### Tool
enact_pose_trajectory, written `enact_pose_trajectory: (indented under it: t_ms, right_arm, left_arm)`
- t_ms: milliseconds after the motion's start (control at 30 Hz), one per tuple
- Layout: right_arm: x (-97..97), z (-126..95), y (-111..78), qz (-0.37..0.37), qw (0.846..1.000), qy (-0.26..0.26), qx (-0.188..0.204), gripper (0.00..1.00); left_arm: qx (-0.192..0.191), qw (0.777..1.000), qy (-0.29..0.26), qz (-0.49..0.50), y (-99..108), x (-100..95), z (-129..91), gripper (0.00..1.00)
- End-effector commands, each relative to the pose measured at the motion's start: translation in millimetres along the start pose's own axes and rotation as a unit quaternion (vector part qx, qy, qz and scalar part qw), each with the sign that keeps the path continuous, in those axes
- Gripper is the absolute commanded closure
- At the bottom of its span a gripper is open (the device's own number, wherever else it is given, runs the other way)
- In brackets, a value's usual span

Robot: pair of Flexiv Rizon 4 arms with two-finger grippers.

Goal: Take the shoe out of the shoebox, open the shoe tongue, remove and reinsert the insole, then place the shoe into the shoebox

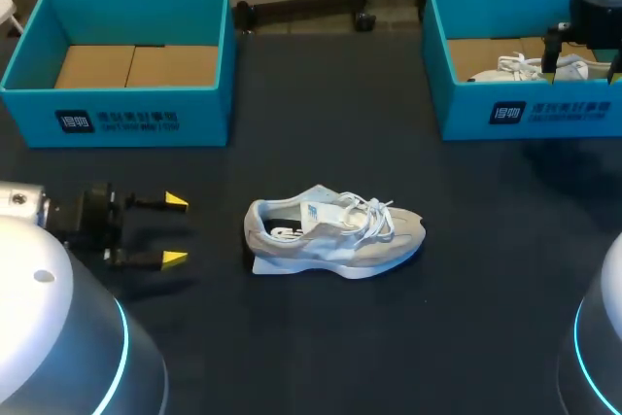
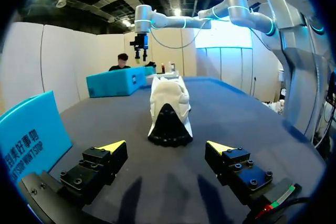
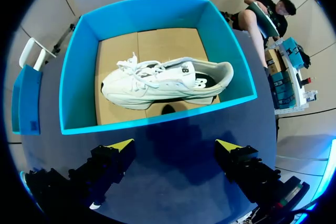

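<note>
Grey shoe [image 1: 335, 235] sits sole down on the table [image 1: 292, 337], outside both boxes. Left gripper [image 1: 175, 230] is off its heel end, not touching, fingers wide with nothing between them. Right gripper [image 3: 174, 145] is well away from the grey shoe, above the right shoebox [image 3: 157, 121], jaws wide and holding nothing. A white shoe [image 3: 163, 82] lies in that box.
</note>
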State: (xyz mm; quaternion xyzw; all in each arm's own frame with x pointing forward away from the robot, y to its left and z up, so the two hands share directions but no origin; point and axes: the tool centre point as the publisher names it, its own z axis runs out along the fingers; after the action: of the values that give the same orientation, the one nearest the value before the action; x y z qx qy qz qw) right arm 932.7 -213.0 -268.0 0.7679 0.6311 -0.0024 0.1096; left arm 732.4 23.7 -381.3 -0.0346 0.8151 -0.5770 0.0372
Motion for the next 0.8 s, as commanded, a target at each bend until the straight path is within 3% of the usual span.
enact_pose_trajectory:
  t_ms: [33, 367, 600, 800]
  right_arm:
    - [0.1, 0, -0.1, 0.000, 1.000, 0.000, 0.000, 0.00]
    - [0.1, 0, -0.1, 0.000, 1.000, 0.000, 0.000, 0.00]
    - [0.1, 0, -0.1, 0.000, 1.000, 0.000, 0.000, 0.00]
    - [0.1, 0, -0.1, 0.000, 1.000, 0.000, 0.000, 0.00]
  left_arm:
    - [-0.008, 1.000, -0.006, -0.014, 5, -6.0, 14, 0.00]
    - [-0.005, 0.998, -0.002, -0.055, 7, -10.1, 31, 0.00]
    - [-0.007, 0.998, 0.049, -0.030, 9, -10.7, 48, 0.00]
    - [-0.003, 0.998, 0.059, -0.026, 7, -10.1, 65, 0.00]
